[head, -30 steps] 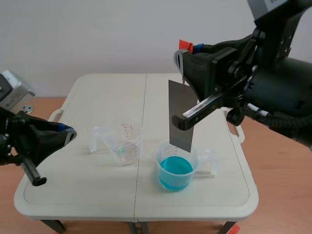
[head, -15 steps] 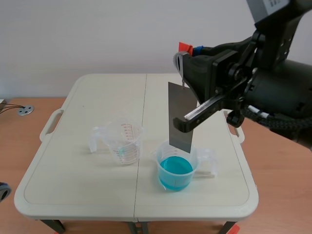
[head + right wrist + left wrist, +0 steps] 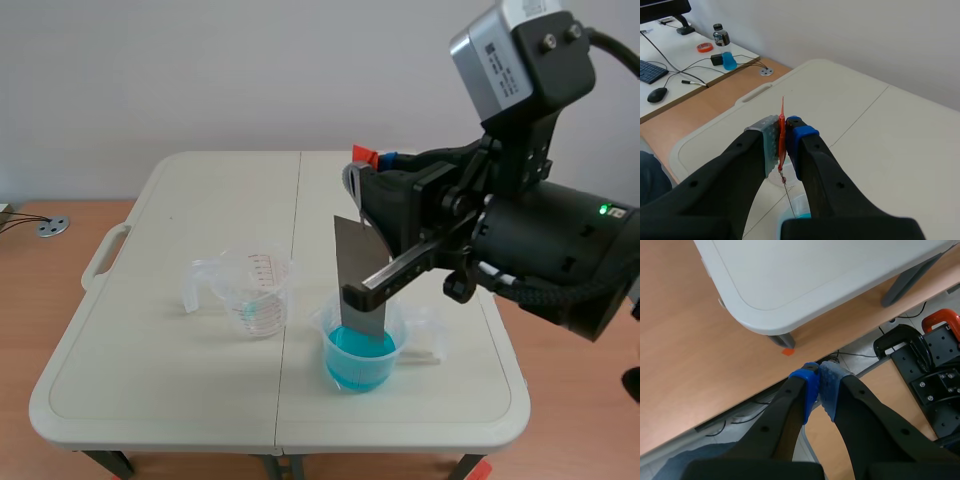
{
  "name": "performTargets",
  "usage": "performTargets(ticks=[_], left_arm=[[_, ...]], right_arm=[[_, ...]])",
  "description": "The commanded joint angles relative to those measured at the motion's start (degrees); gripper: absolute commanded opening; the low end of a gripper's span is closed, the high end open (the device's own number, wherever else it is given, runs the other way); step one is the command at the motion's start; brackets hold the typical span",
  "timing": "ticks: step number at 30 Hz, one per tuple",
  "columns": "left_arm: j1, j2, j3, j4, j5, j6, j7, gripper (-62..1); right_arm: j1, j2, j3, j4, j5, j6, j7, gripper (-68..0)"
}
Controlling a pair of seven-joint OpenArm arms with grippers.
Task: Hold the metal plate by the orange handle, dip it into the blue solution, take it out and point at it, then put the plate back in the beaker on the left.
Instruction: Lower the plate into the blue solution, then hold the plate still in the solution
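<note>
The right arm (image 3: 540, 250) reaches in over the pale folding surface (image 3: 200, 190), and the right jaws are clamped on the orange handle (image 3: 782, 132), which is pinched between the grey-green pad (image 3: 771, 142) and the blue pad (image 3: 799, 137). Under the handle a thin wire carries the metal plate (image 3: 358, 275), which hangs nearly upright. The plate's lower edge is down inside the rim of the clear beaker of blue solution (image 3: 362, 350), at about the level of the liquid; how far it is immersed cannot be told. That beaker stands near the front edge of the surface, just on the right arm's side of the centre seam. The empty measuring beaker (image 3: 255, 292), clear with red graduation marks and its handle turned outward, stands near it on the other side of the seam, and the two do not touch. The left jaws are closed together on nothing, their blue and grey pads (image 3: 809, 390) meeting. They are off the surface and beyond one of its rounded corners, above the wooden desk (image 3: 685, 355), with black and orange clamps (image 3: 920, 345) off to one side.
</note>
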Motion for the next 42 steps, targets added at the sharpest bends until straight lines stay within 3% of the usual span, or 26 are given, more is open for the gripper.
performTargets(ticks=[1, 32, 42], left_arm=[[0.26, 0.31, 0.02, 0.61, -0.35, 1.27, -1.51, -59.3], [0.39, 0.57, 0.02, 0.39, -0.35, 1.88, 0.28, -59.3], [0.37, 0.57, 0.02, 0.39, -0.35, 1.88, 0.28, -59.3]], right_arm=[[0.81, 0.15, 0.07, 0.00, 1.05, 0.02, 1.07, -66.2], [5.60, 0.17, 0.13, -16.17, -0.39, 0.00, 3.21, -66.2], [5.60, 0.17, 0.13, -17.73, -2.47, 0.00, 3.19, -66.2]])
